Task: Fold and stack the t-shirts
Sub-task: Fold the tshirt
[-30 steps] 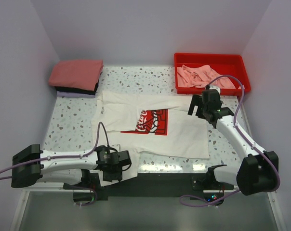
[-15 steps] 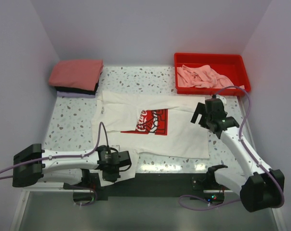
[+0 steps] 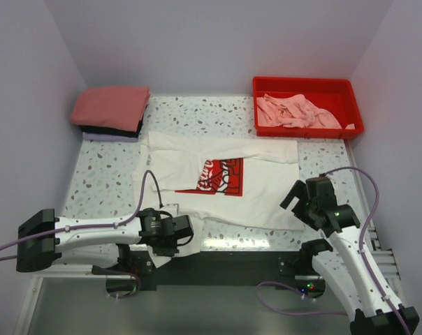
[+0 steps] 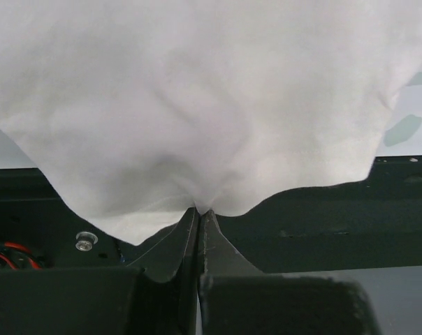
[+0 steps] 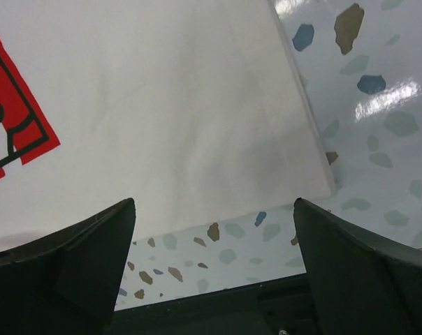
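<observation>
Well to the near left of the red tray point(image 3: 302, 82), the left tool point(image 4: 198, 211) is clenched on a bunched corner of the white t-shirt point(image 3: 267, 188). The shirt lies flat on the counter point(image 3: 103, 171) just before the tray, red square print up, long axis left-right, straight hem rightward. The right tool point(image 5: 214, 204) hangs released over the hem's near corner.

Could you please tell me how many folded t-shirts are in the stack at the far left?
3, all in one pile in the far-left corner: a salmon-red t-shirt on top, a black t-shirt beneath it, and a lavender t-shirt at the bottom. Others may be hidden between them.
</observation>
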Available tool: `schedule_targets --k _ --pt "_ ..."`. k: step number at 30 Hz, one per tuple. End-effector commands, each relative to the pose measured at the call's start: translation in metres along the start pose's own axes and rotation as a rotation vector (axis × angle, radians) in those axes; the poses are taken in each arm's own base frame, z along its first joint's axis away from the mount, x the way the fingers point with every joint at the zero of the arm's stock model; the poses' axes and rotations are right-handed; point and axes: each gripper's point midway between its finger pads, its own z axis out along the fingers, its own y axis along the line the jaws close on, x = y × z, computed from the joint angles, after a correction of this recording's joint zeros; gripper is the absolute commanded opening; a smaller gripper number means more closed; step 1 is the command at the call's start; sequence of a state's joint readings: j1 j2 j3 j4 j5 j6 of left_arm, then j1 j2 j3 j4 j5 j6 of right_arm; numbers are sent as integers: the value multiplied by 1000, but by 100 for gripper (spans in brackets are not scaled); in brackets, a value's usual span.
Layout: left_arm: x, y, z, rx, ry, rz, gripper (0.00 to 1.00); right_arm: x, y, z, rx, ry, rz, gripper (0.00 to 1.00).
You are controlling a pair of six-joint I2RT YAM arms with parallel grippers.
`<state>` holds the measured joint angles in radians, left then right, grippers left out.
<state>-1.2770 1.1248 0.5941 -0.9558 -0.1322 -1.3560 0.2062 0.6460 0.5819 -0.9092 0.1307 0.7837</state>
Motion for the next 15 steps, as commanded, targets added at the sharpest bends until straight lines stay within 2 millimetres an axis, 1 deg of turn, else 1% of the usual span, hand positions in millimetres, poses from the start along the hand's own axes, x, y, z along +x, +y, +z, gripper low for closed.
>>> schedule_targets --k 1,3,5,7,9,10,11,12,14,15 --pt "-18 -9 -16 52 -92 5 0 29 -11 7 45 115 85 99" --pt "-23 -7 -20 47 -117 2 0 40 -17 10 75 160 93 99" --pt "-31 -10 -27 69 -152 -8 0 47 -23 14 107 180 104 99" --pt "-36 -15 -35 90 -176 -3 0 47 -22 20 100 165 136 98" --pt "-40 -12 -39 72 -195 8 0 53 -24 26 94 173 168 96" --pt "-41 -10 -40 61 -200 8 0 52 -22 29 84 162 174 94" --pt "-45 -11 -45 61 -216 3 0 54 -24 31 90 161 178 93" --pt "-45 -6 -46 37 -215 2 0 54 -25 32 97 161 183 91" --pt "-49 -6 -52 34 -234 -10 0 51 -28 34 113 145 173 90" --pt "-50 -4 -53 30 -238 -10 0 51 -30 36 122 144 166 86"
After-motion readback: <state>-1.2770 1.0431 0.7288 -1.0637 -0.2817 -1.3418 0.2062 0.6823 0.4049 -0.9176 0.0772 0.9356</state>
